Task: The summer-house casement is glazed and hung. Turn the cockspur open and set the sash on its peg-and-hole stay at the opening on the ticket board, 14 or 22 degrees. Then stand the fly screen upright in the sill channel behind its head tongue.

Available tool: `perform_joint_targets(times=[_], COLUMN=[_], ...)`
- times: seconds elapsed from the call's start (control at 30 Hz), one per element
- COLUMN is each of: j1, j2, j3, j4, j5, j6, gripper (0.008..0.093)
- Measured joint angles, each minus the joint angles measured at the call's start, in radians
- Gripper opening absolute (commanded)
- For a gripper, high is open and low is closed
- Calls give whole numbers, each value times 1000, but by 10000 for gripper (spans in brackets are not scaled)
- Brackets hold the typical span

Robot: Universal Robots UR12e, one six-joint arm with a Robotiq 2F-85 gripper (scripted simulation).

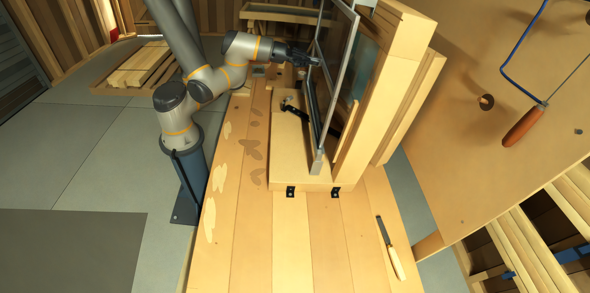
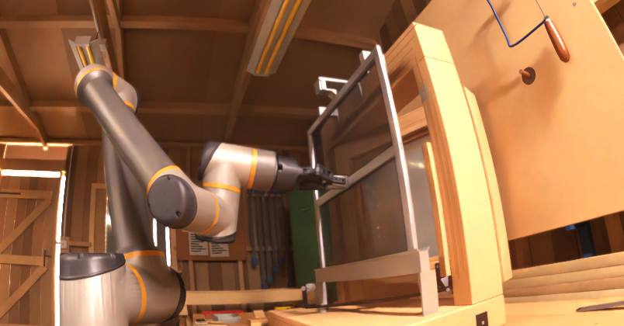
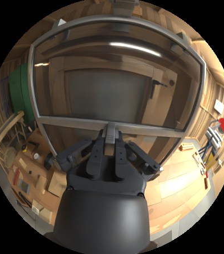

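Note:
The fly screen (image 1: 330, 72) (image 2: 362, 176) (image 3: 116, 81), a grey metal frame with dark mesh and a middle crossbar, is held by a small tab on that crossbar in my closed gripper (image 1: 312, 60) (image 2: 338, 180) (image 3: 110, 140). The screen stands nearly upright in front of the casement window frame (image 1: 388, 97) (image 2: 440, 180), its foot in the grey sill channel (image 1: 317, 163) (image 2: 375, 267) and its top near the grey head brackets (image 1: 363, 0) (image 2: 331, 86). Through the mesh the wrist camera shows the glazed sash (image 3: 105, 95) and its black cockspur handle (image 3: 154, 87). A black stay arm (image 1: 295, 110) lies on the sill board.
The window's sill board (image 1: 289, 143) is bracketed to the long wooden workbench (image 1: 264, 229). A chisel (image 1: 391, 248) lies on the bench to the right. A pegboard wall with a coping saw (image 1: 532, 85) stands behind the window. Small tools clutter the far bench end.

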Motion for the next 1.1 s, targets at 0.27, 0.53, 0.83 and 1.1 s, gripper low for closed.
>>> perform_joint_targets(times=[0.27, 0.53, 0.83, 1.1], j1=[-1, -1, -1, 0], j2=[-1, -1, -1, -1], j3=[0, 0, 0, 0], j4=[2, 2, 2, 2], j5=[1, 2, 2, 2], j6=[0, 0, 0, 0], gripper=[80, 100, 280, 440])
